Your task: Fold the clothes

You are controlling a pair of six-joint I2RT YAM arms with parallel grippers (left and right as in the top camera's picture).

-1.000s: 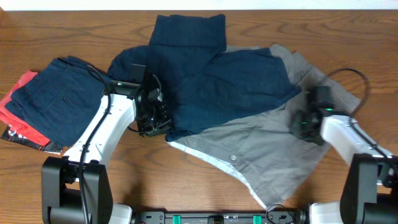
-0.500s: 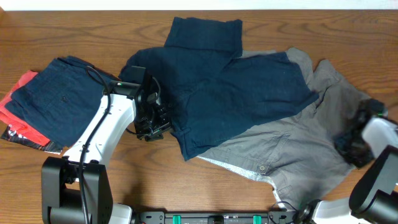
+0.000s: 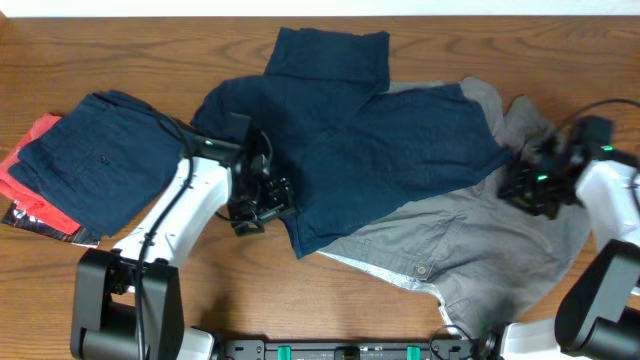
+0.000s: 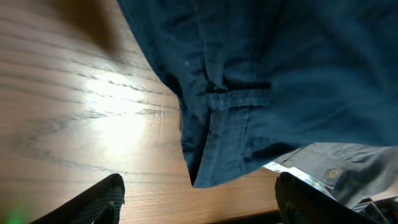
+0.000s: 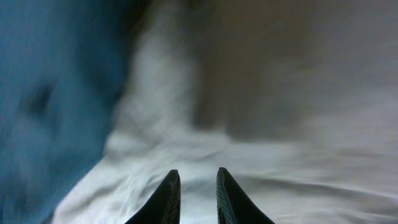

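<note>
navy shorts (image 3: 370, 150) sprawl unfolded mid-counter over grey shorts (image 3: 470, 250), so both need sorting | folded pile (image 3: 85, 165) set aside far left | left gripper (image 3: 262, 200) at navy shorts' near-left hem, jaws released | right gripper (image 5: 194, 186) over grey shorts; jaws nearly clenched, empty

Across the middle of the desk (image 3: 120, 40) sprawls the big pair of shorts (image 3: 350, 140), its right and lower edges lying over the grey pair, which spreads toward the right front. Far left sits a folded pair of trousers (image 3: 85, 160) atop another folded piece (image 3: 25, 180) that pokes out on its left. The left pincer (image 3: 262, 205) sits just left of the shorts' front corner; the right pincer (image 3: 525, 185) is over the grey pair's right part.
</note>
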